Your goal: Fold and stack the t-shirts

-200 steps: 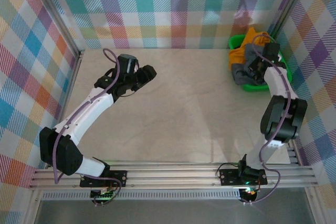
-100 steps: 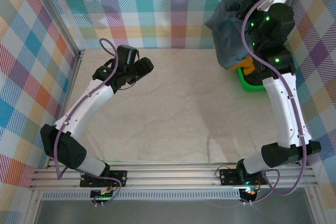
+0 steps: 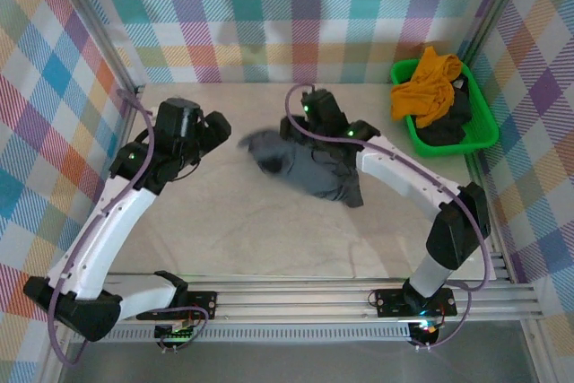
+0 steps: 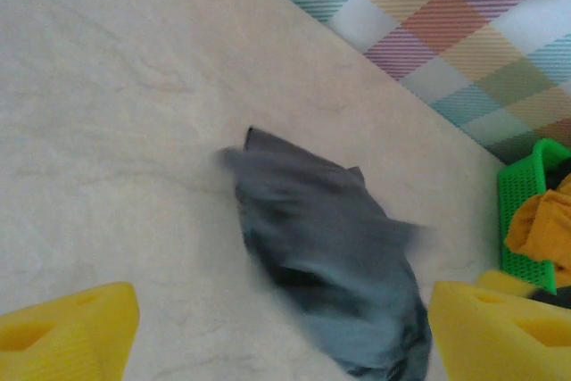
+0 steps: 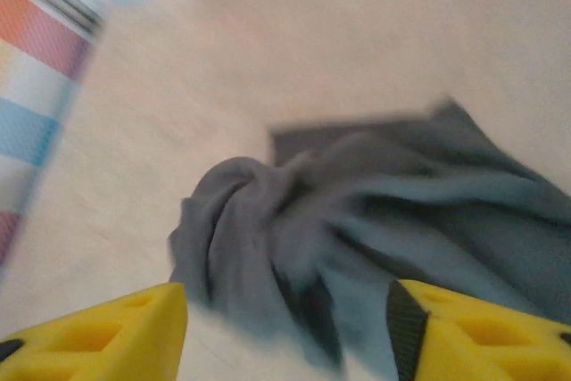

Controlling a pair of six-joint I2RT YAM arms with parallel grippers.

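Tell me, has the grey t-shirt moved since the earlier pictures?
Yes. From the air above the green basket, the grey t-shirt went left and down onto the middle of the table.

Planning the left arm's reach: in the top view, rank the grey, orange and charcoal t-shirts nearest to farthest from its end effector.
1. Grey t-shirt, mid-table, right of the left end effector.
2. Orange t-shirt, left in the basket.
3. Charcoal t-shirt, farther right in it.

walls point(image 3: 269, 6): pastel plaid cloth | tabletop point(image 3: 269, 230): pale beige, marbled | near edge: aluminium rails point(image 3: 296, 299) | light: even
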